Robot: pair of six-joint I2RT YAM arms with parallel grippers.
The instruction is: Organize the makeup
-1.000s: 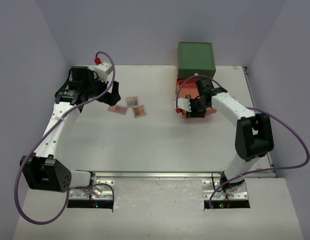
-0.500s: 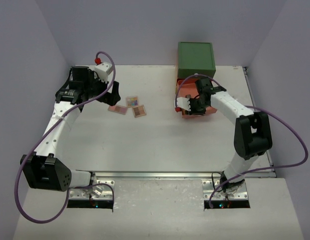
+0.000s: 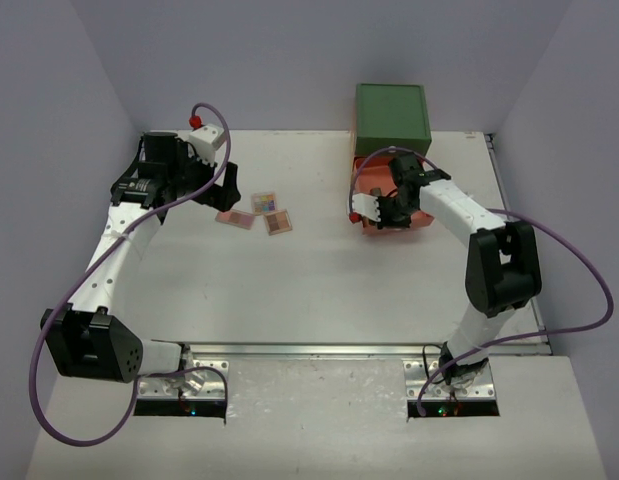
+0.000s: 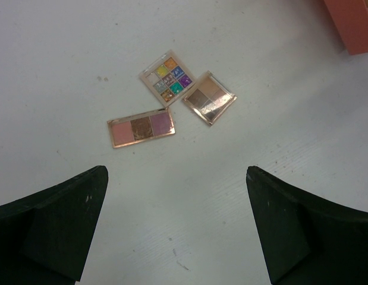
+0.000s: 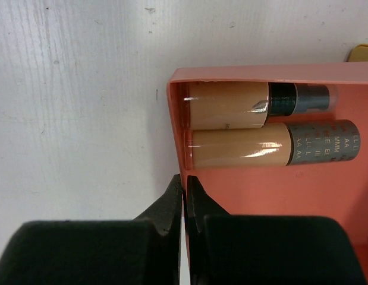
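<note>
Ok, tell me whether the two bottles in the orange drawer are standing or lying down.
Lying down. Both bottles rest on their sides, side by side along one wall of the drawer, caps pointing the same way.

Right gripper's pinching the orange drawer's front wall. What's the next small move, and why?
Probably let go of the drawer, opening the right gripper at its wall. It holds only two bottles, with bare floor beside them, while three palettes lie loose on the table near the open left gripper.
</note>
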